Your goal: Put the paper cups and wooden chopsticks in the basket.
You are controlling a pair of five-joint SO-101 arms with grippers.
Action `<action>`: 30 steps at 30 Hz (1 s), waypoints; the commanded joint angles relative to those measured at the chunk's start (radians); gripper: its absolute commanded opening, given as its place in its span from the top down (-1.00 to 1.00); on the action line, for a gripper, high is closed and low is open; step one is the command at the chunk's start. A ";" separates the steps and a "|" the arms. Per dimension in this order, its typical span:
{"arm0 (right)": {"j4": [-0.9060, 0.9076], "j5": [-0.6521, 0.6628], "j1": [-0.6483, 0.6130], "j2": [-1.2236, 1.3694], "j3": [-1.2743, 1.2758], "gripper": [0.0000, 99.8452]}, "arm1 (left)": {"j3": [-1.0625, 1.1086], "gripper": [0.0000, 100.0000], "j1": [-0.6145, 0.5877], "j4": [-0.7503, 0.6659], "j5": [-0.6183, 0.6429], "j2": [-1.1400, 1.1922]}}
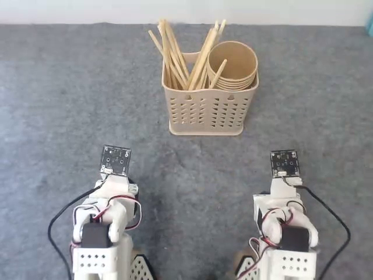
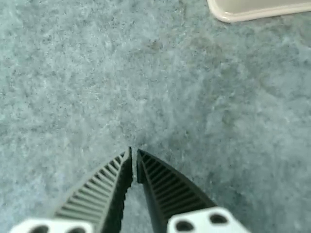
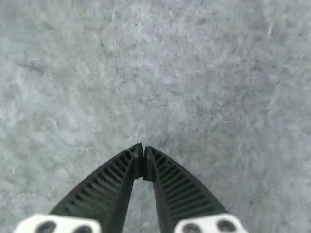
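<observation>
Basket [image 1: 204,111] at far side of grey counter [image 1: 70,99], cups [image 1: 236,64] stacked inside beside upright chopsticks [image 1: 173,55], left jaws clenched, right jaws clenched, both empty, well apart from basket

Tan basket [image 1: 205,114] w/ holes stands upright, far middle. Brown paper cups [image 1: 233,65], stacked, sit inside at right. Wooden chopsticks [image 1: 175,55] lean inside at left, tips poking up.
</observation>
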 commanded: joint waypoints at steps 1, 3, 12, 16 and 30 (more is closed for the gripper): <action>-0.024 0.005 -0.004 -0.001 0.018 0.98 | -0.007 0.98 -0.003 0.005 -0.005 -0.015; -0.035 0.005 -0.004 -0.001 0.040 0.98 | -0.007 0.98 -0.003 0.005 -0.006 -0.015; -0.035 0.009 -0.005 -0.001 0.038 0.98 | -0.007 0.98 -0.003 0.005 -0.006 -0.015; -0.035 0.009 -0.005 -0.001 0.038 0.98 | -0.007 0.98 -0.003 0.005 -0.006 -0.015; -0.035 0.009 -0.007 -0.001 0.038 0.98 | -0.007 0.98 -0.003 0.005 -0.006 -0.015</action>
